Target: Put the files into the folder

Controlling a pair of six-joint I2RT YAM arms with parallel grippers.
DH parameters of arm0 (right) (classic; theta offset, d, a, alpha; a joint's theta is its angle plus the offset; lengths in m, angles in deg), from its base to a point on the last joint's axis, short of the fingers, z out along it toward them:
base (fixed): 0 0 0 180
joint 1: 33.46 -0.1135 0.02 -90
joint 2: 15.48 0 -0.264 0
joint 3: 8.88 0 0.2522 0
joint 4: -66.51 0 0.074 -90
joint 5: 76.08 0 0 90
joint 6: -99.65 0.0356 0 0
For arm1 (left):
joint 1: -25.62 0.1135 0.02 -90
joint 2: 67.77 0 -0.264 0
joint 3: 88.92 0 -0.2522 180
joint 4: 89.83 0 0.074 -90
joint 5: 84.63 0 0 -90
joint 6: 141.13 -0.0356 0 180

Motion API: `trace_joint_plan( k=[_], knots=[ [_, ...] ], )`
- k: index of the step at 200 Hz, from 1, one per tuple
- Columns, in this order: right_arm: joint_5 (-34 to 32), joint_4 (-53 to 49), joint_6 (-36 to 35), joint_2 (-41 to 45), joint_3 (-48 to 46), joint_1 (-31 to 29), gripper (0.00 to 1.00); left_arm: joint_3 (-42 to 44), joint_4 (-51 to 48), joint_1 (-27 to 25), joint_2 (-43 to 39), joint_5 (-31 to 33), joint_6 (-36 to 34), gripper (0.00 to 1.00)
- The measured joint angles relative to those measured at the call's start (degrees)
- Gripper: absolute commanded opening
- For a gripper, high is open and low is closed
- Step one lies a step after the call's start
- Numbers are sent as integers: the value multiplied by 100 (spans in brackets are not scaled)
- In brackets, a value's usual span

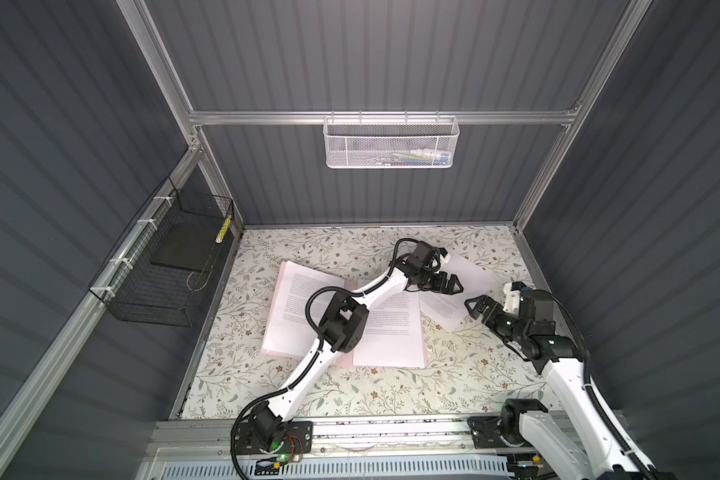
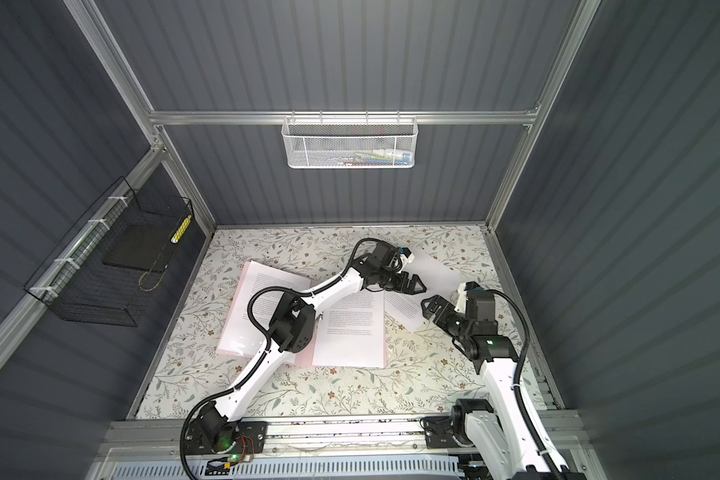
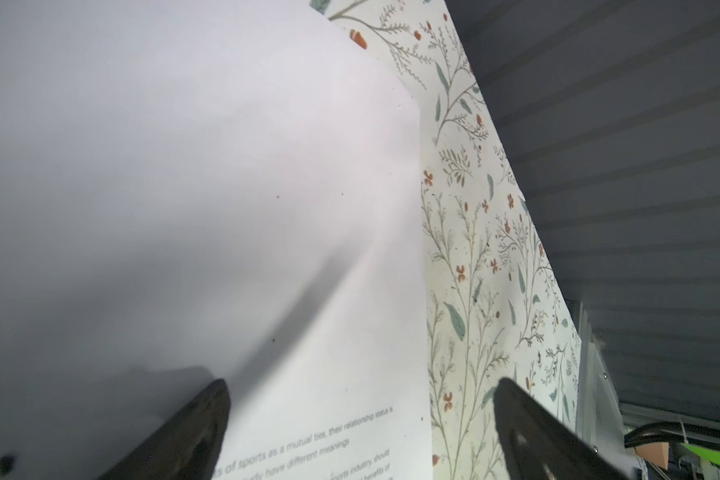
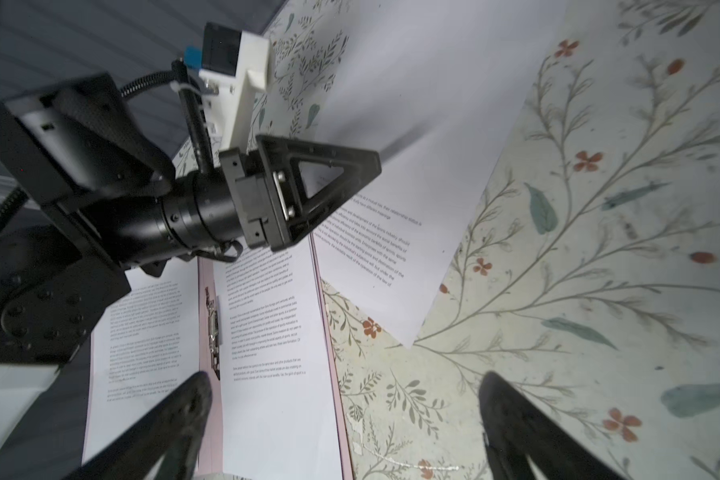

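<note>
I am fetching the loose sheet (image 1: 443,309), which is lying just beside the folder (image 4: 205,276); two files (image 1: 389,340) are lying inside it. The left gripper (image 1: 454,286) and right gripper (image 1: 473,304) are hovering spread and empty. The next move, I think, is calling for pinching the sheet's edge.

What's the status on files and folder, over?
Left gripper, right gripper: jaws open, empty. Two sheets on the open folder, third sheet beside it. Left arm stretched across the folder.

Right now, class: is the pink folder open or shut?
Open. The pink folder lies spread flat, its metal spine clip exposed between printed sheets.
</note>
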Motion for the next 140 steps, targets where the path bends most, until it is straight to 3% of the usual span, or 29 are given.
trace_joint_plan(
  k=[31,64,100,140],
  knots=[
    [-22,-9,13,-472,680,487,99,520,319,-271,-236,-81,-7,100],
    [-96,245,0,-1464,1217,595,99,1233,474,-590,-636,-164,-55,100],
    [170,474,-33,-3091,1759,669,99,2024,420,-782,-1185,-243,-85,100],
    [651,555,-177,-4843,2903,669,99,2085,157,-833,-1325,-446,155,100]
  ],
)
